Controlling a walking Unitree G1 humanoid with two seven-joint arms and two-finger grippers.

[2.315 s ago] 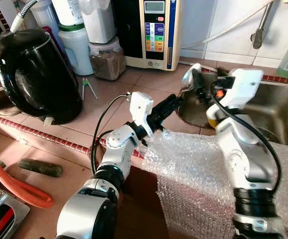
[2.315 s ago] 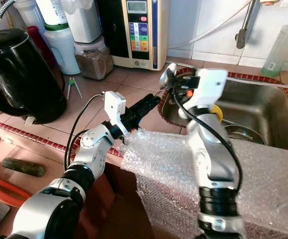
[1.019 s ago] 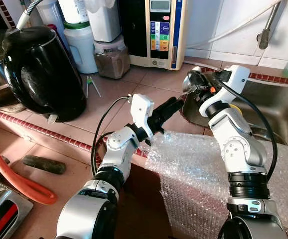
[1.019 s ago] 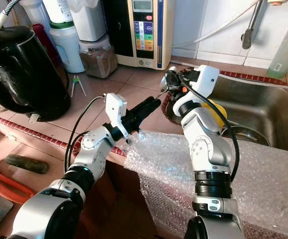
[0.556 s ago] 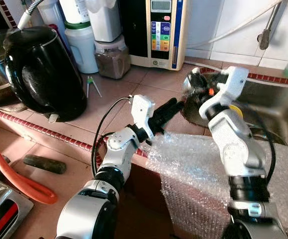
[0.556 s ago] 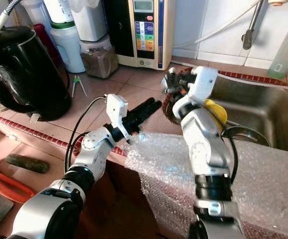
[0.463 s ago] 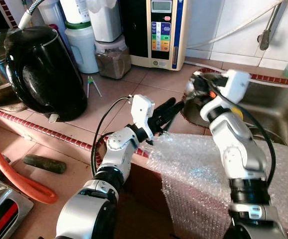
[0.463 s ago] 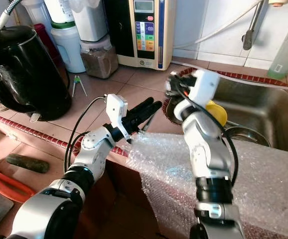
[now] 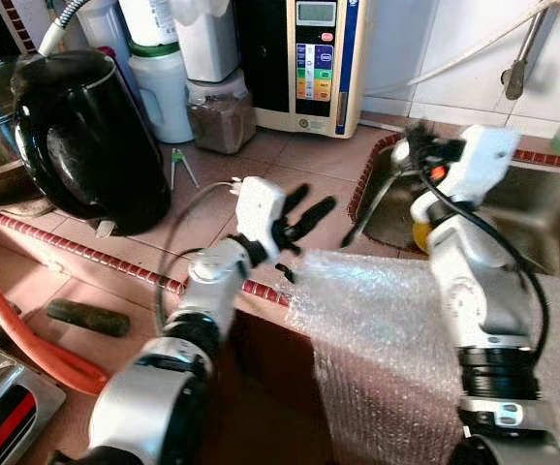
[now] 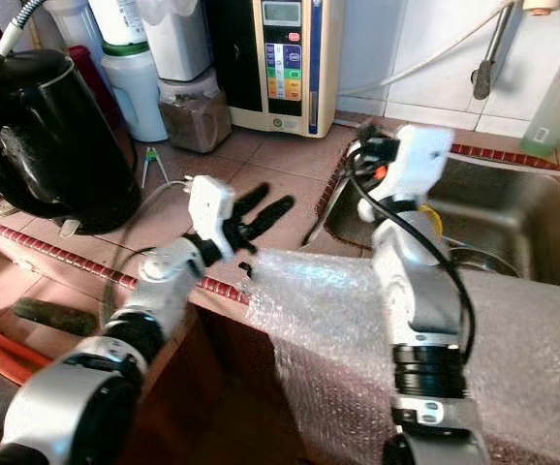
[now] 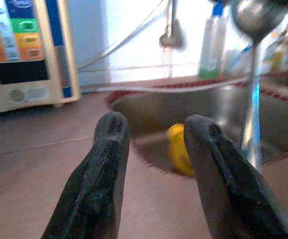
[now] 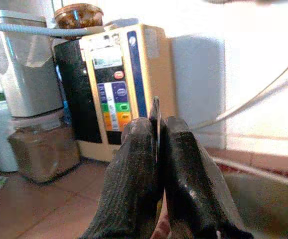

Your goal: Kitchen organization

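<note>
A long metal spoon [image 9: 367, 205] hangs over the left rim of the steel sink [image 9: 542, 208], bowl end up and handle slanting down towards the counter. My right gripper [image 9: 414, 147] is shut on its upper end; the right wrist view shows a thin metal edge pinched between the fingers [image 12: 139, 149]. My left gripper [image 9: 317, 197] hovers open above the brown tiles just left of the sink, a short way from the handle. In the left wrist view, the spoon [image 11: 252, 94] stands off to one side of the spread fingers [image 11: 106, 164].
Bubble wrap [image 9: 406, 329] drapes over the counter's front edge. A yellow object [image 11: 179, 149] lies in the sink. A black kettle [image 9: 77, 136], white jars, a water purifier [image 9: 304, 58] and green-handled scissors [image 9: 176, 167] stand at the back left. A faucet [image 9: 517, 58] hangs behind the sink.
My left gripper has opened and drawn back left, away from the spoon handle. The spoon now hangs from the right gripper alone, which has shifted slightly right.
</note>
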